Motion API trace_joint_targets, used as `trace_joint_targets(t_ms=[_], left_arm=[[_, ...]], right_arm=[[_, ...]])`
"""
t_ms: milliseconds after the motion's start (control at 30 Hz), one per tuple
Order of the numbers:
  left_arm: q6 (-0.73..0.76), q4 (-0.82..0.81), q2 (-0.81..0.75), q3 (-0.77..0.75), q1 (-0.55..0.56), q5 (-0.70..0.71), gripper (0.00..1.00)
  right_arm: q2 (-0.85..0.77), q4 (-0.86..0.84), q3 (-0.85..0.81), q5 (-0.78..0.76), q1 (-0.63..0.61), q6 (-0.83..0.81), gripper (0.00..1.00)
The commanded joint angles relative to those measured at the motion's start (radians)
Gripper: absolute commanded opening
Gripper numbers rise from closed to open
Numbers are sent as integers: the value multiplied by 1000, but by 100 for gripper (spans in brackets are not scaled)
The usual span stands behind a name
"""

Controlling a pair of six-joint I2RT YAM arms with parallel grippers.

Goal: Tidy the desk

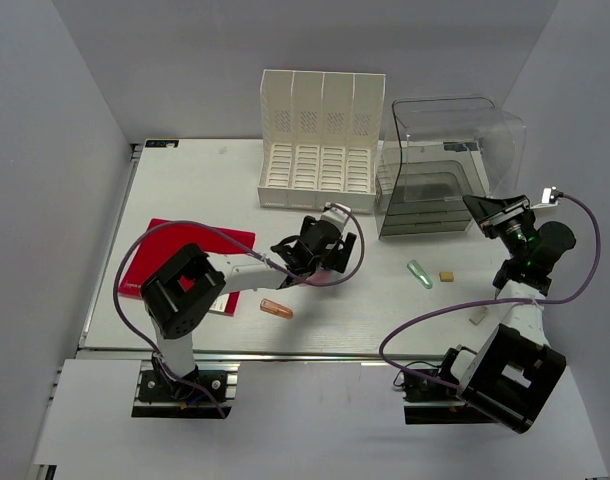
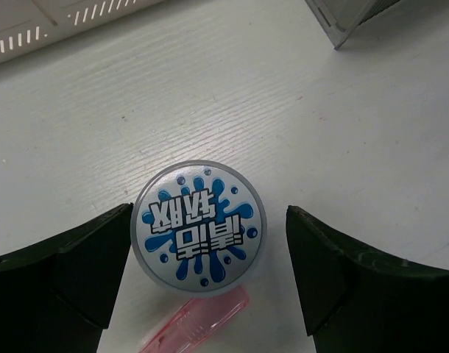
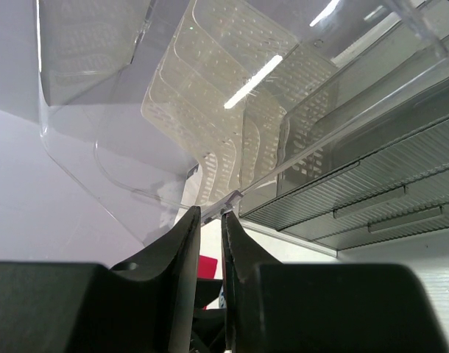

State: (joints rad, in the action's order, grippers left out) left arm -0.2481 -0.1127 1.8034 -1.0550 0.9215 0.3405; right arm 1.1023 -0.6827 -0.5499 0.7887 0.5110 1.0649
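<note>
The white desk [image 1: 215, 190] has a silvery rail [image 1: 285, 352] along its near edge. My left gripper [image 1: 330, 250] hangs over the desk's middle. In the left wrist view it [image 2: 210, 220] is open around a round badge [image 2: 201, 222] with a blue splash and white lettering. The left finger [image 2: 99, 250] touches the badge and the right finger [image 2: 320, 257] stands apart. A clear pink piece [image 2: 199, 323] lies just in front of the badge. My right gripper [image 1: 485, 208] [image 3: 211, 213] is shut on the edge of a raised clear cover [image 1: 445, 125] [image 3: 121, 162] over grey trays [image 1: 425, 200].
A white slotted file sorter [image 1: 320, 140] stands at the back. A red book [image 1: 175, 255] lies at the left. An orange-pink cap [image 1: 276, 309], a clear green piece [image 1: 419, 274], a small tan block [image 1: 446, 276] and a small white piece [image 1: 477, 316] lie near the front.
</note>
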Motion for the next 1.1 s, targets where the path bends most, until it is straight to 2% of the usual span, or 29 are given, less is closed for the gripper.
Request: trace_joint_targets(t_ms=[0,133,233,267,333,367,500,800,933,1067], left_arm=[[-6,31,14,-54,11,46,92],[-16,39,34,-57,11,57,86],[-16,25,31,-51,11,58,70],[-14,21,28,-50,11,52,54],[-10,8,21,-43,11,42,39],[-5,7,11,-40,11,31,20],[38,-28,-55,-8,34,-9,0],[228,-289,-265,108,123,-185,0],[311,-490,-276,171,152,-195,0],[371,-732,-208,196,184,-164,0]], right_arm=[[-15,-58,-67,12,0,-34,0],[-12,-55,-73,12,-2,-36,0],[-7,-55,-77,12,0,-37,0],[-5,-54,-79,14,0,-37,0],[-4,-51,-84,15,0,-39,0],[-5,-51,-87,17,-2,-39,0],[-9,-40,-102,18,0,-37,0],[-27,-35,-113,20,0,-14,0],[-35,-28,-114,18,0,-13,0],[-41,-15,-114,14,0,-11,0]])
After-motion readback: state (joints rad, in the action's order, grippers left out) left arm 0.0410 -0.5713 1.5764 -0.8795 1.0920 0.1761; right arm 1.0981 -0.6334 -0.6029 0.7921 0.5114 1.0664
